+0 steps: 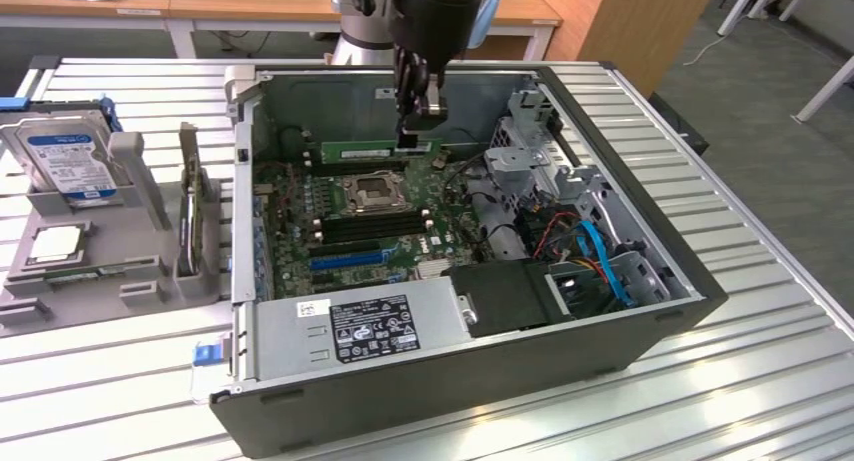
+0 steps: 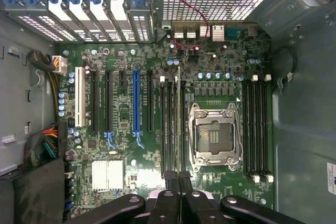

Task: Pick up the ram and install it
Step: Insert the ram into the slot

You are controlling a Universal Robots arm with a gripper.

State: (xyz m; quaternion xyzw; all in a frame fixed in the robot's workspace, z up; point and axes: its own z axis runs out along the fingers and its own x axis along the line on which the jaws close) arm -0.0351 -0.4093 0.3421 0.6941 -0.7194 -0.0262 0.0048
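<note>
Tool [image 1: 416, 133] pinches the ram [image 1: 360, 147] by its top edge, stick hanging beneath it; likely light, stiff, fragile, best held by edges.

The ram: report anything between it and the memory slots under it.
Nothing visible. The ram, held in the gripper, is over empty memory slots beside the CPU socket; no cable or card crosses between them.

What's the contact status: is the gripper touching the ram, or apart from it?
Touching. The exterior view shows the gripper shut on the top edge of the green ram, near its end on that view's right.
</note>
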